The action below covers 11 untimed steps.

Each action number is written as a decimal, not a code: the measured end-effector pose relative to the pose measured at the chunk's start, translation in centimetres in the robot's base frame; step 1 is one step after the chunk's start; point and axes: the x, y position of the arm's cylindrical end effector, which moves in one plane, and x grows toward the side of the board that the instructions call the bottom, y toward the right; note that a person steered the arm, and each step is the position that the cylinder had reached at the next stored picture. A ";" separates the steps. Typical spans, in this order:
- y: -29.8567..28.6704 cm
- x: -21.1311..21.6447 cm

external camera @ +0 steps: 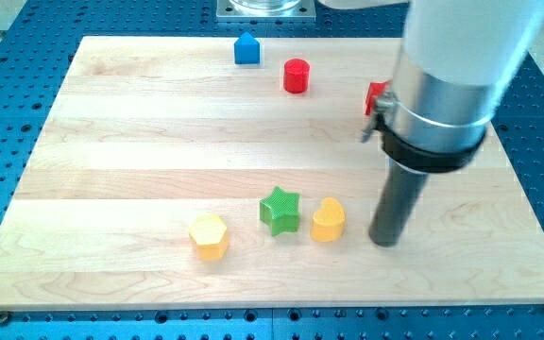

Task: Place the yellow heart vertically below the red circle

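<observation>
The arm carries no jaws; it ends in a dark rod. My tip [385,242] rests on the wooden surface [140,142] at lower right, just to the right of the yellow heart [328,220], not touching it. Green star [280,210] sits just left of the heart; yellow hexagon [209,236] further left. Red circle [296,76] stands at upper centre, blue block [246,48] upper left of it. A second red block [377,96] is partly hidden behind the arm.

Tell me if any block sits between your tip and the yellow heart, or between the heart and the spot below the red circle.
Nothing visible does. My tip stands just to the view's right of the yellow heart, with bare board between. The green star sits just to the heart's left, below the red circle.
</observation>
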 end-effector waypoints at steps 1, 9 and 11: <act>-5.6 3.8; -1.4 -9.2; -9.3 -14.2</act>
